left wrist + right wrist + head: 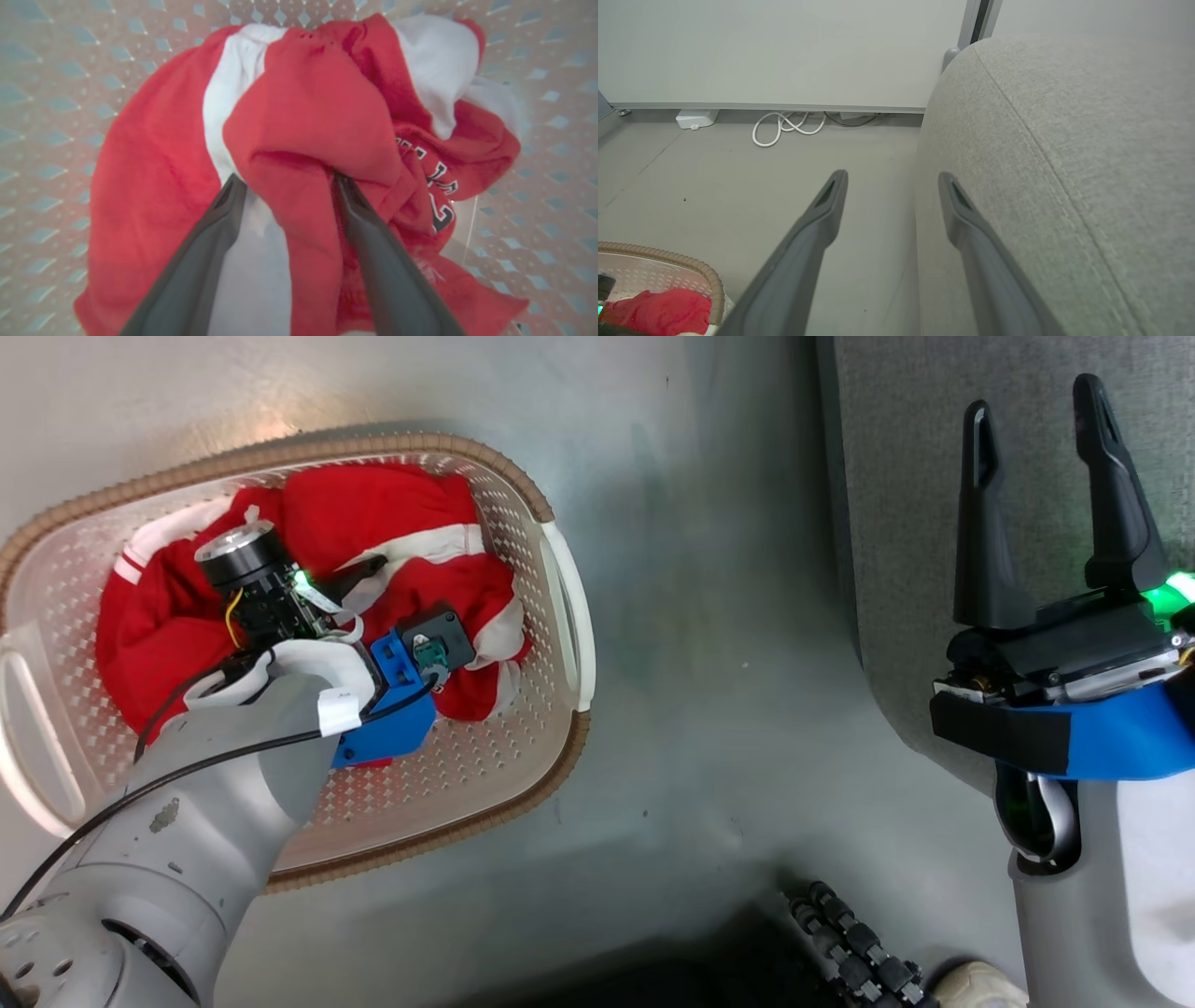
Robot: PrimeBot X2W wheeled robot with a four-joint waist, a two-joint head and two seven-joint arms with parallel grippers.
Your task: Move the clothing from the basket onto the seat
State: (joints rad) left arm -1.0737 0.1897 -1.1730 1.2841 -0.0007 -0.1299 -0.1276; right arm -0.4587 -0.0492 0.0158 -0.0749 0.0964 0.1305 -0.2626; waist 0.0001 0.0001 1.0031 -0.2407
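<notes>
I see a smooth grey floor [709, 709] with a dull shine. The basket [560, 569] stands on it, and so does the sofa [896, 523], with a bare strip of floor between the two. At the floor's far edge, along the wall, a looped white cable [784, 128] lies near a small white box [696, 118].

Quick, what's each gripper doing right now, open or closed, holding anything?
Left gripper: open, fingers straddling a fold of the red clothing in the basket, not clamped.
Right gripper: open, empty, at the seat's edge.
</notes>
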